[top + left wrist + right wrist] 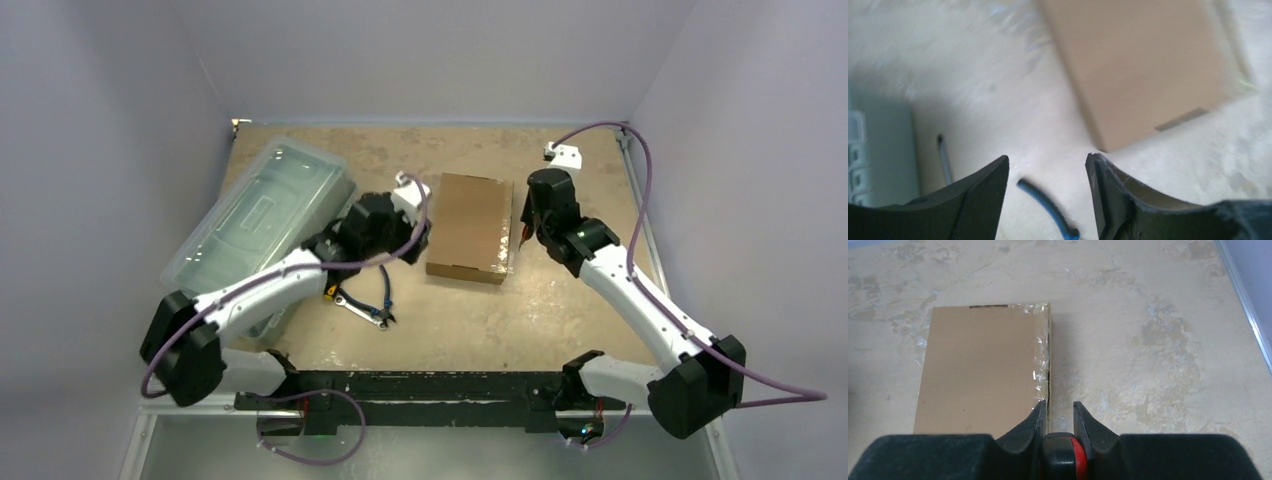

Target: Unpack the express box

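Note:
The express box (pixel 470 228) is a flat brown cardboard box lying closed in the middle of the table. It also shows in the left wrist view (pixel 1138 70) and the right wrist view (pixel 980 370). Clear tape (pixel 1040 355) runs along its right edge. My left gripper (pixel 417 238) is open and empty (pixel 1048 162), just left of the box's near corner. My right gripper (pixel 527 228) is at the box's right edge, shut (pixel 1057 407) on a red and black tool (pixel 1063 455), its left finger high above the taped edge.
A large translucent greenish plastic bin (pixel 260 220) stands left of the box, under my left arm. Blue-handled pliers (pixel 365 305) lie near the left arm, one handle (pixel 1048 205) below the left fingers. A small white object (pixel 563 155) sits at the back right.

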`<state>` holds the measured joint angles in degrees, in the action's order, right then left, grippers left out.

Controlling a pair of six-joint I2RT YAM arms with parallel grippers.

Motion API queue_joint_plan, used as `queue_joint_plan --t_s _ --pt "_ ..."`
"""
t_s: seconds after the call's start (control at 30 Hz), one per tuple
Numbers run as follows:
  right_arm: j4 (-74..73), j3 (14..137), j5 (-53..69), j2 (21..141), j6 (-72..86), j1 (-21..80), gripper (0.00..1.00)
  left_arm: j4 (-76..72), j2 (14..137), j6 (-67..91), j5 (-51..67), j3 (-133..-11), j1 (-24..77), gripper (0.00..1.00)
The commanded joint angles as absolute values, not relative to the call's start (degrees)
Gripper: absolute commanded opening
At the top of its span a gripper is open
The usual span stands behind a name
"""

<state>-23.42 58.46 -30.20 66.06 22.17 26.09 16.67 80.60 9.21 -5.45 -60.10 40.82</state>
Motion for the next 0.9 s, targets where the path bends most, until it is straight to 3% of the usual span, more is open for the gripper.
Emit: queue_joint_plan --t_s 0.0,0.13,0.33,0.63,0.87 --pt "-20.58 61.53 -29.07 69.78 23.41 26.19 0.00 -18.98 73.58 -9.95 11.62 -45.10 48.68 0.69" --pt "-18.95 61.59 -28.70 70.40 23.47 26.27 0.00 -26.08 78.60 -23.73 18.80 -43.47 52.53 0.69" --pt "-18.20 62.55 -29.02 71.29 23.38 26.22 0.00 -35.33 88.05 -38.11 15.03 -41.42 58.75 0.70" --pt "-17.19 62.28 -30.47 72.39 25.39 26.25 0.00 -48.49 101.17 -36.50 5.91 -44.21 61.22 0.68" --pt "-16.30 63.06 -32.02 73.14 26.69 26.28 0.00 -49.37 105.41 -36.67 -5.00 -46.17 62.92 0.60"
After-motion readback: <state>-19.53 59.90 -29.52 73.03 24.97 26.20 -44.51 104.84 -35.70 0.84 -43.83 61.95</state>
